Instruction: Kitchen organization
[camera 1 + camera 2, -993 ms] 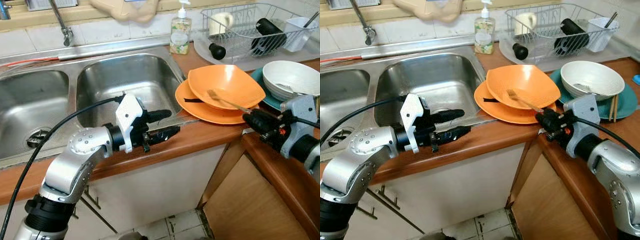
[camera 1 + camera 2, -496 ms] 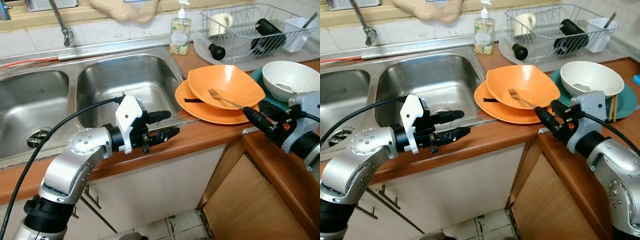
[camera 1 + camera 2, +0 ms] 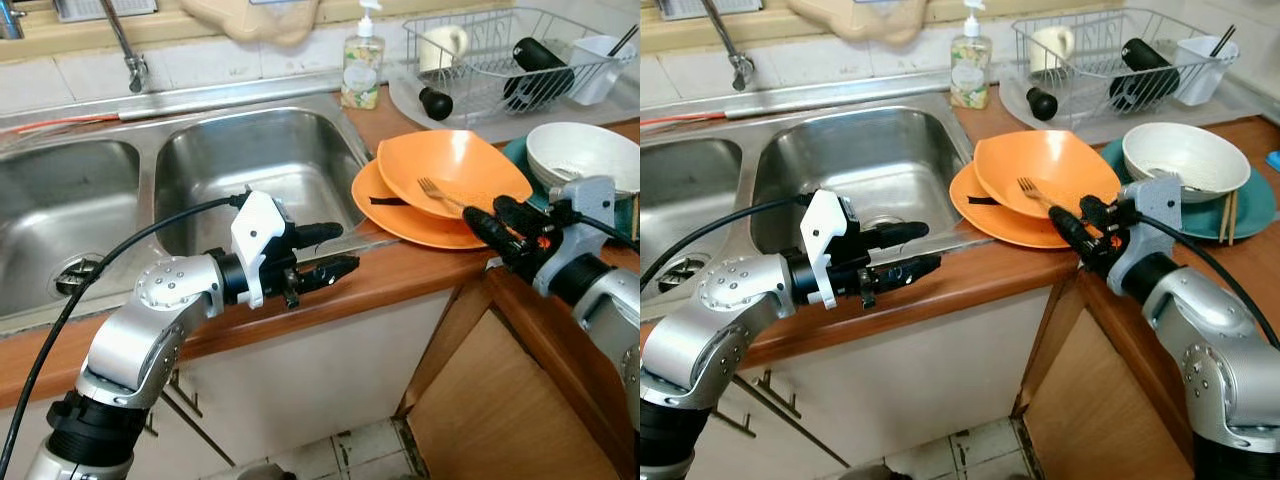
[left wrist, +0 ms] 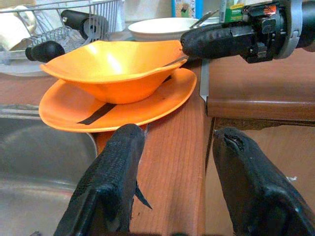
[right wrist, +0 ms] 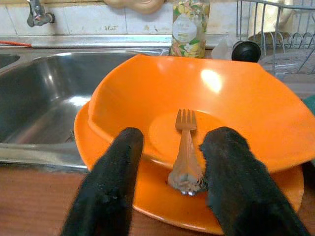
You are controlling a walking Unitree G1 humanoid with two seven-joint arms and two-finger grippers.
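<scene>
1. The fork [image 5: 185,147] lies in the orange bowl [image 3: 455,170], right of centre in the head views, tines toward the far rim, handle over the near rim.
2. The right gripper [image 3: 1070,226] sits at that handle, fingers spread to either side of it and not yet closed.
3. The left gripper [image 3: 330,252] hovers mid-frame over the counter edge [image 3: 400,270], fingers apart, holding nothing.
4. The bowl sits on an orange plate [image 3: 400,215]; a white bowl [image 3: 580,155] stands on a teal plate at the right edge.
5. I'd say little is done: the dishes look unsorted, the sink [image 3: 250,160] is bare, and the rack [image 3: 500,60] at upper right has room.
</scene>
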